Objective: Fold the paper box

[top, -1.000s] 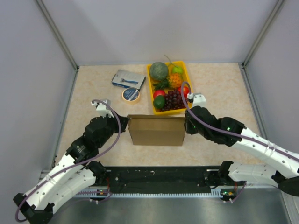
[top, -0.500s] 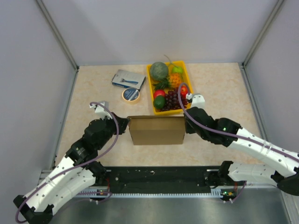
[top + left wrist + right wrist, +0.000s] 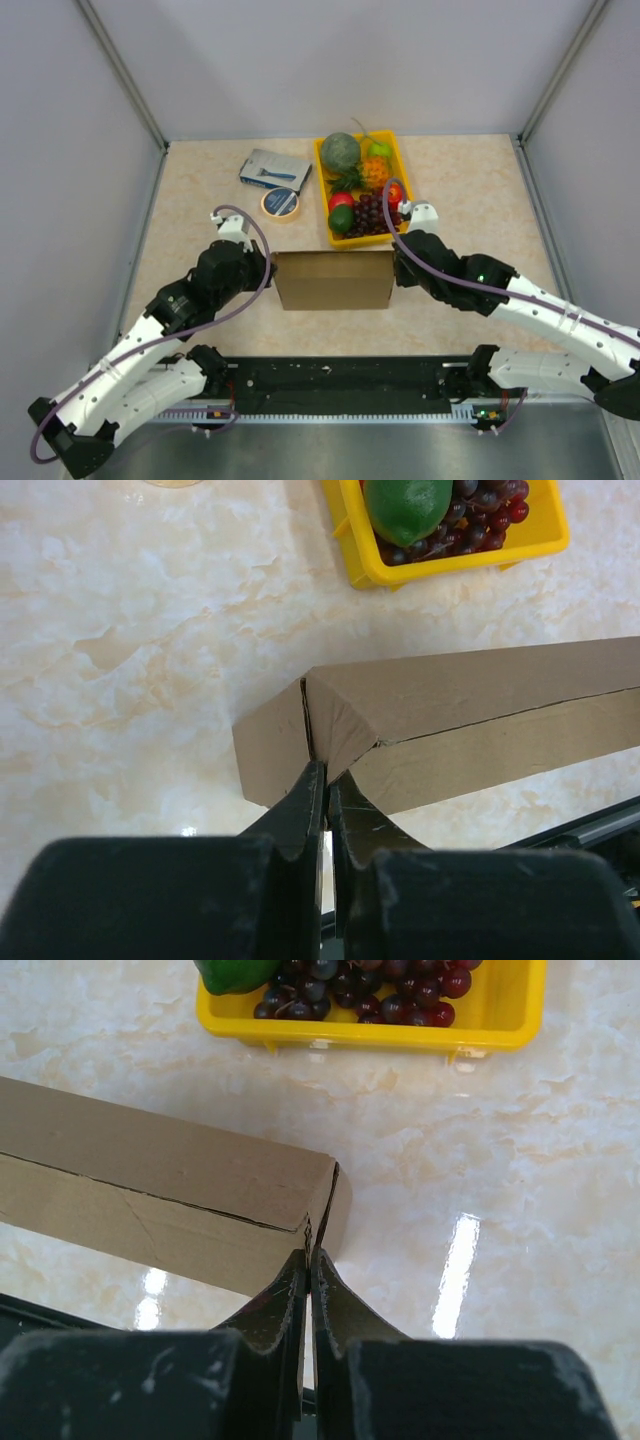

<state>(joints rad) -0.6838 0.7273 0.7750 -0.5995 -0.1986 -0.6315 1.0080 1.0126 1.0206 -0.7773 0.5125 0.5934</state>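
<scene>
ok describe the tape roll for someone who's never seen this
Find the yellow fruit tray at the back of the table. Just left of it lie two things; the tape is the nearer one, a small round ring, not the flat rectangular packet behind it.

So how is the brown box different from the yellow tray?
The paper box is plain brown cardboard; the fruit tray is bright yellow. The box is closed on top; the tray is open and full of fruit. The box looks wider. Only the tray sits on the table.
</scene>
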